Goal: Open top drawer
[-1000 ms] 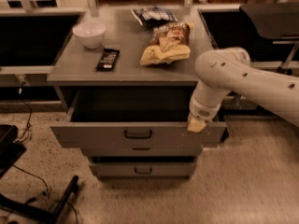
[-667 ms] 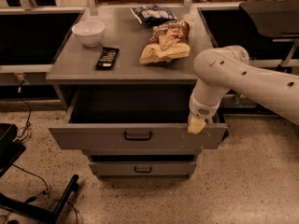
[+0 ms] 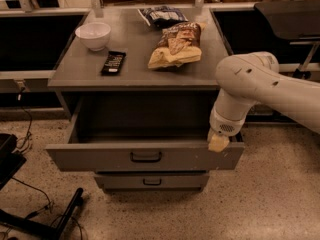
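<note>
The top drawer [image 3: 90,158] is the wide grey one right under the cabinet top. It stands pulled well out, and its deep plain grey box shows open from above. Its small black bar handle [image 3: 146,157] sits at the centre of the flat front. My gripper [image 3: 218,142], with a pale yellowish tip, hangs from the white arm [image 3: 250,79] at the drawer's right front corner, right at the top edge of the front panel. It is well to the right of the handle.
On the cabinet top [image 3: 135,64] lie a white bowl [image 3: 93,35], a black remote [image 3: 113,62], a yellow-brown chip bag [image 3: 176,45] and a dark snack bag [image 3: 161,15]. A narrower lower drawer [image 3: 150,181] is shut. Black cables and a stand leg [image 3: 60,219] lie on the floor at left.
The top drawer has slid further out towards the camera. My gripper has moved the same way, staying at the drawer's right front corner.
</note>
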### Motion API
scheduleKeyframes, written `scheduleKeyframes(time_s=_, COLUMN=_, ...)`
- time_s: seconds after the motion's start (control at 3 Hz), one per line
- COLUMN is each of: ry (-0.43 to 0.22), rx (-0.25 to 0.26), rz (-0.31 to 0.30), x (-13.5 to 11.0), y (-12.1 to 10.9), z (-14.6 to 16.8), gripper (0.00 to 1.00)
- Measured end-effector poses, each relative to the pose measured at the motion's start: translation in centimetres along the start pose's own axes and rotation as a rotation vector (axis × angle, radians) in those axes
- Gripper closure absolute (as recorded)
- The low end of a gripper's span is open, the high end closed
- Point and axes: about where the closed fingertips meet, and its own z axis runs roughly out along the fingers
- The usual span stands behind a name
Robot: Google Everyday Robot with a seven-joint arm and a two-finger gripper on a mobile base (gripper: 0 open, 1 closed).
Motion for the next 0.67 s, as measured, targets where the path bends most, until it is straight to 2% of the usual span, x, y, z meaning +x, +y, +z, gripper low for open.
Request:
scheduleKeyframes(time_s=0.33, ry=0.016, rx=-0.041, rz=0.001, x=1.7, y=2.9, z=-1.0, gripper=1.0)
scheduleKeyframes(time_s=0.67, ry=0.041, rx=-0.11, rz=-0.016, x=4.1, y=7.8, z=-1.6, gripper=1.0)
